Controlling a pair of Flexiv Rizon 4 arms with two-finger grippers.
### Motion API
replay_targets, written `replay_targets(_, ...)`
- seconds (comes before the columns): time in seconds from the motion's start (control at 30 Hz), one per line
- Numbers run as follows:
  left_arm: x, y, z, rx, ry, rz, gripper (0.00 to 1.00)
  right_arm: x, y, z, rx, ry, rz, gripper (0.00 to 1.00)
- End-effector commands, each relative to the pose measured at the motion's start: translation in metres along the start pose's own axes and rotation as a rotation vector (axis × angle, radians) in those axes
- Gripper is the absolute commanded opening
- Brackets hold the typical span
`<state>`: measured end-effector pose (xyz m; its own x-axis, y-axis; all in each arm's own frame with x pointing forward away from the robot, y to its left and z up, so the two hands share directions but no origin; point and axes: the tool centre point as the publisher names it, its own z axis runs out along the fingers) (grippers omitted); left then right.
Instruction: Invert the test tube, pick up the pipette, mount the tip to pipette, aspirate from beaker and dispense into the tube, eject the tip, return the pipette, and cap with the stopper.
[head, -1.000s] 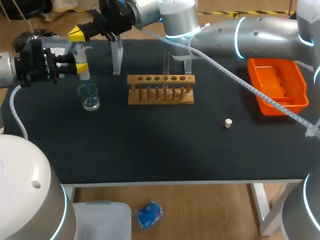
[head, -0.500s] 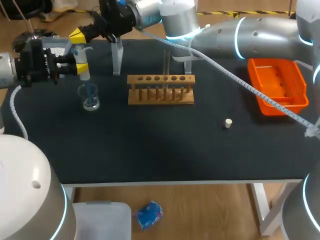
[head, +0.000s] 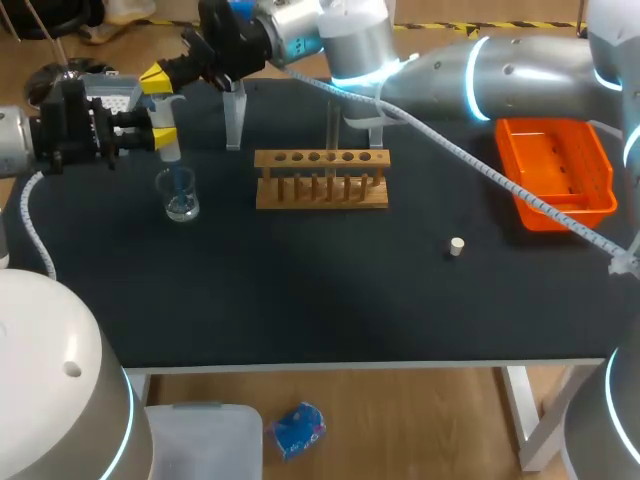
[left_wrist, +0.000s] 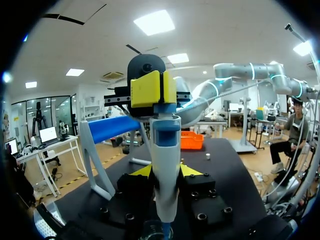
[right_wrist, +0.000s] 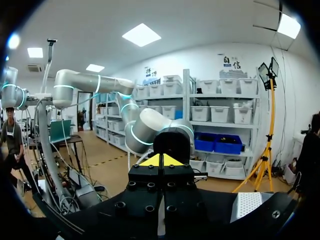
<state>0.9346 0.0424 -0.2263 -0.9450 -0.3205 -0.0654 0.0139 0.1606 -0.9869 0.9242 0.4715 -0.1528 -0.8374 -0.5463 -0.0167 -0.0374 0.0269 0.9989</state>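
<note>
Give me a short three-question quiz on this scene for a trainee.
1. True or false: the left gripper is shut on the pipette.
2. Which thing stands under the pipette's lower end? A) the rack B) the beaker C) the tray
3. Fill in the missing word: the right gripper is at the pipette's ___ end.

Key: 1 true; 2 B; 3 top.
</note>
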Motion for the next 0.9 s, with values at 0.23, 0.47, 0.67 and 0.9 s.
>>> replay_targets(0.23, 0.0, -0.004, 0.0, 0.001, -0.003, 0.002, 0.0, -0.002, -0.006, 0.0, -0.004, 0.001, -0.002, 0.0)
replay_targets(0.47, 0.0, -0.004, 0.0, 0.001, -0.003, 0.002, 0.0, -0.002, 0.008, 0.001, 0.013, 0.009, -0.029, 0.0)
replay_targets(0.67, 0.0, -0.004, 0.0, 0.001, -0.003, 0.002, 0.0, 0.001, 0.019, 0.0, 0.021, 0.009, -0.047, 0.0)
replay_targets(0.9, 0.0, -0.004, 0.0, 0.001, -0.003, 0.002, 0.0, 0.004, 0.029, -0.001, 0.031, 0.008, -0.064, 0.0)
